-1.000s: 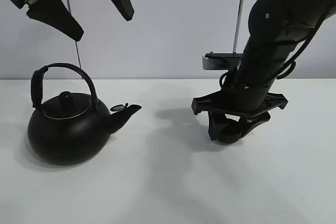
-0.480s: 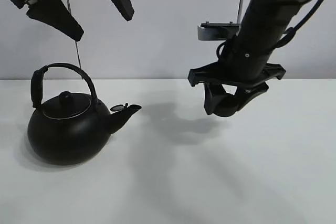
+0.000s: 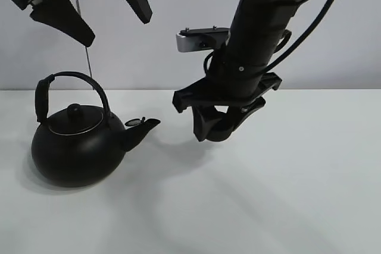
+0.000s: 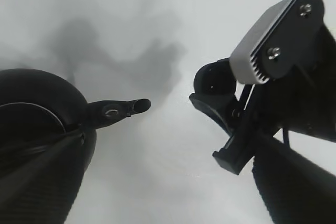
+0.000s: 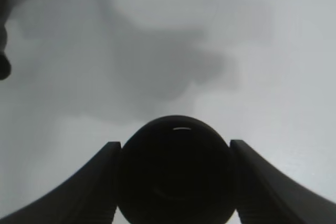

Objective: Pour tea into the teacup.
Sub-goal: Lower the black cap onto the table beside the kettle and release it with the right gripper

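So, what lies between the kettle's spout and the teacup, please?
Nothing: only bare table shows between spout and teacup, which the right gripper holds aloft, in both exterior high and left wrist views.

White table (image 3: 286,206), black kettle (image 3: 74,147) upright on its left side, spout toward the middle.

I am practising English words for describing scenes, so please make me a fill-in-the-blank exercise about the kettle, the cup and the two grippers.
1. The right gripper holds the teacup ____ the table, not on it.
2. In the high view, the teacup is to the ____ of the kettle and its spout.
3. The left gripper, high over the kettle, has its jaws ____.

Missing words: above; right; open.
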Available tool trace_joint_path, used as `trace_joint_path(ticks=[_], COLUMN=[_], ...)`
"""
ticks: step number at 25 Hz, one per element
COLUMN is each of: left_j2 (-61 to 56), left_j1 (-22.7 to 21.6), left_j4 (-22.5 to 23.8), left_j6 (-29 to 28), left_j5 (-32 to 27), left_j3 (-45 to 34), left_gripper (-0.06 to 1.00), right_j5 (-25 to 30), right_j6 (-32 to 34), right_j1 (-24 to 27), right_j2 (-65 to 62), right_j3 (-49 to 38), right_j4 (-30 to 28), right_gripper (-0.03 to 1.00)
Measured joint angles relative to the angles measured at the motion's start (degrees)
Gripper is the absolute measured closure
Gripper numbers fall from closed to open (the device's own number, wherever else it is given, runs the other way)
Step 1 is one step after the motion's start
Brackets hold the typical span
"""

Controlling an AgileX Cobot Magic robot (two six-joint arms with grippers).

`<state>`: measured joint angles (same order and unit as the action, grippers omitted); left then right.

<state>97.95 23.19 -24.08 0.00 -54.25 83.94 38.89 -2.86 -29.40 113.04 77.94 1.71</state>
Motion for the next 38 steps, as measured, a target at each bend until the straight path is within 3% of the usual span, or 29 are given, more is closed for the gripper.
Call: trace_joint_path(ticks=[10,23,38], left_j2=[0.0,0.0,0.0], left_j1=[0.0,0.0,0.0], left_j4=[0.0,0.0,0.0], left_j6=[0.0,0.0,0.0], left_j5=[0.0,0.0,0.0], left_j3=[0.0,0.0,0.0], left_gripper=[0.31,0.31,0.31], right_j5=[-4.2,-7.2,-7.0], right_j6=[0.0,0.9,2.9], right_j1=[-4.0,-4.2,-4.2], right_j2=[5.1,8.9,9.1], right_j3=[0.2,0.5,0.9], right_j4=[-0.3,-0.9,-1.0], right_gripper=[0.57,0.57,0.57])
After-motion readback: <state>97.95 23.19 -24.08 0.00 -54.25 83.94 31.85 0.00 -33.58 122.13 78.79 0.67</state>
